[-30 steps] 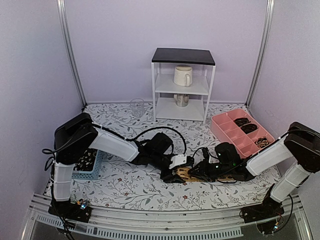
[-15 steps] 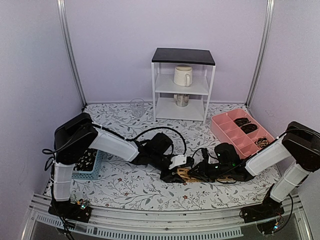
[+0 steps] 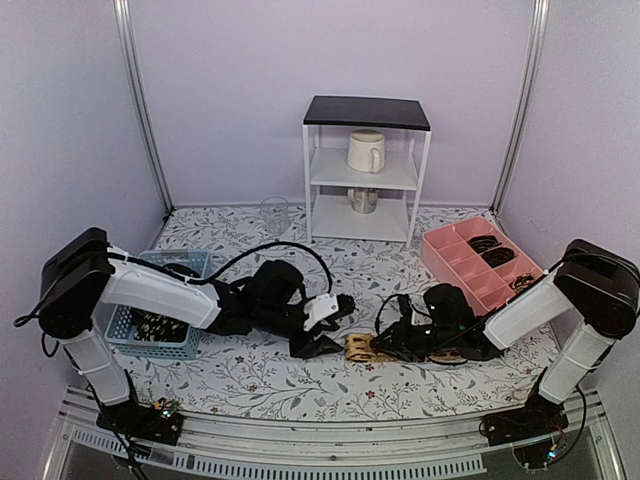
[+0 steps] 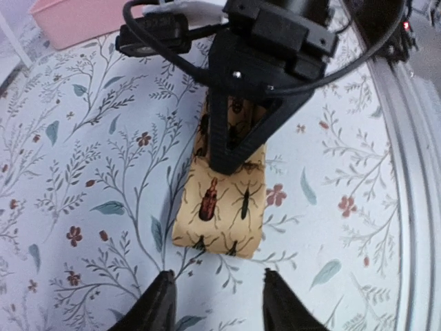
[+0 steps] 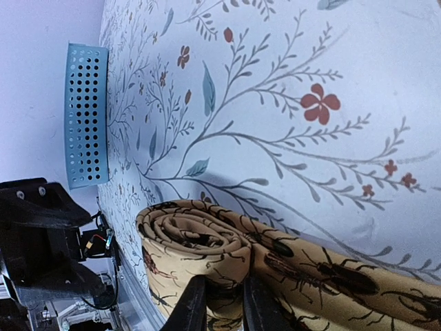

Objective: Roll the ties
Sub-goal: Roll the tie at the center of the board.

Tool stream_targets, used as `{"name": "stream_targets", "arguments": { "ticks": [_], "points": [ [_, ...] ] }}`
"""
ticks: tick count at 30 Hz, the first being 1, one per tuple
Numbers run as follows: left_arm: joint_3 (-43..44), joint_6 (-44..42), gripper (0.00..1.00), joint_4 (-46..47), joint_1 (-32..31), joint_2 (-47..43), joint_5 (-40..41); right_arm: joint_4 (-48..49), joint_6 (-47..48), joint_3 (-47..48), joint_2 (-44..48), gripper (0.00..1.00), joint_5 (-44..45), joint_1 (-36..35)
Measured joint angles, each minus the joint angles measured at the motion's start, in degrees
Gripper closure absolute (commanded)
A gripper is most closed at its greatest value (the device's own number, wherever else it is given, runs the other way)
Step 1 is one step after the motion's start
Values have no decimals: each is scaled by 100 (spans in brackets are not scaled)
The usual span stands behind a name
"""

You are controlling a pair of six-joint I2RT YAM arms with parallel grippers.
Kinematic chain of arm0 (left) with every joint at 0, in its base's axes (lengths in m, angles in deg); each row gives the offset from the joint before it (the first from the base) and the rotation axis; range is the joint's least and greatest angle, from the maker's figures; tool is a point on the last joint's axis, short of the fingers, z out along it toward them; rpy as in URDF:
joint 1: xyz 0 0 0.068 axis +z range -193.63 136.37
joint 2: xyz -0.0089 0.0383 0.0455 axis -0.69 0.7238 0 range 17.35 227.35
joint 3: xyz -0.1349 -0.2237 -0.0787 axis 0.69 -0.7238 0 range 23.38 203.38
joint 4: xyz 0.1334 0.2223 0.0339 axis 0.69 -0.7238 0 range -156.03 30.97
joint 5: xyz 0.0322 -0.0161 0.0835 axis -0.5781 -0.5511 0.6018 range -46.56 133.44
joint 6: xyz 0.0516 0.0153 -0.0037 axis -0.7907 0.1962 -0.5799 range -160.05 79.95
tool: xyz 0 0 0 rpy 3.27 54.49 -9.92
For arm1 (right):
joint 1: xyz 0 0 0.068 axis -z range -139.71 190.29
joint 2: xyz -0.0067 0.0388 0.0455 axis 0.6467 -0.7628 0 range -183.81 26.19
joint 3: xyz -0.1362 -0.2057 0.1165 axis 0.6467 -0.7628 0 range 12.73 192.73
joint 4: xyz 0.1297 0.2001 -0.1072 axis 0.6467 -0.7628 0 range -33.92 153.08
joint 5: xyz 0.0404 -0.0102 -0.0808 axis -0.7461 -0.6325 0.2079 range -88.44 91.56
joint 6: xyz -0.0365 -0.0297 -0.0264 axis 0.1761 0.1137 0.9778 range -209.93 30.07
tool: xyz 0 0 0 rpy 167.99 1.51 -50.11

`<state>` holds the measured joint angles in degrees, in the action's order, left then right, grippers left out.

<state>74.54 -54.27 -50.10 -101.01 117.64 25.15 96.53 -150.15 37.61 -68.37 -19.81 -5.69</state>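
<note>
**Counter** (image 3: 250,378), under a floral cloth: carries everything in the scene and serves as the flat bed on which rolling is done.

**Shelf unit** (image 3: 366,112), white, at the back with two mugs: well apart from the work.

**Left arm** (image 3: 160,290) and **right arm** (image 3: 530,305): both reach low toward the middle of the counter and face each other across the tie. The left jaws stand open with nothing between them, just short of the tie's rolled end, probably so that they can come in to turn or steady it.

**Pink tray** (image 3: 432,256), at the right: its far compartments hold dark coils, apparently finished rolls. It sits near the right arm.

**Blue basket** (image 3: 150,347), at the left: holds dark fabric, apparently ties waiting their turn.

**Tan tie** (image 4: 220,214), printed with dark beetles: lies on the counter between the two arms, one end wound into a few loose turns. The right jaws are closed on this coil, evidently to keep the turns from springing open. Rolling looks only partly done.
</note>
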Motion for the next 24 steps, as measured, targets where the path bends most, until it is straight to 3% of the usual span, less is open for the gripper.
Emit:
{"name": "stream_targets", "arguments": {
  "ticks": [7, 15, 24],
  "points": [
    [-586, 1552, 99, 212, 164, -254, 656, -114, -15, 358, -225, 81, -9, -203],
    [-824, 2708, 100, 555, 179, 28, 824, -323, 2, 555, -306, 81, 0, -289],
    [-756, 3285, 100, 1126, 92, 592, 544, -411, 166, 555, -299, 81, 109, -289]
  ]
}}
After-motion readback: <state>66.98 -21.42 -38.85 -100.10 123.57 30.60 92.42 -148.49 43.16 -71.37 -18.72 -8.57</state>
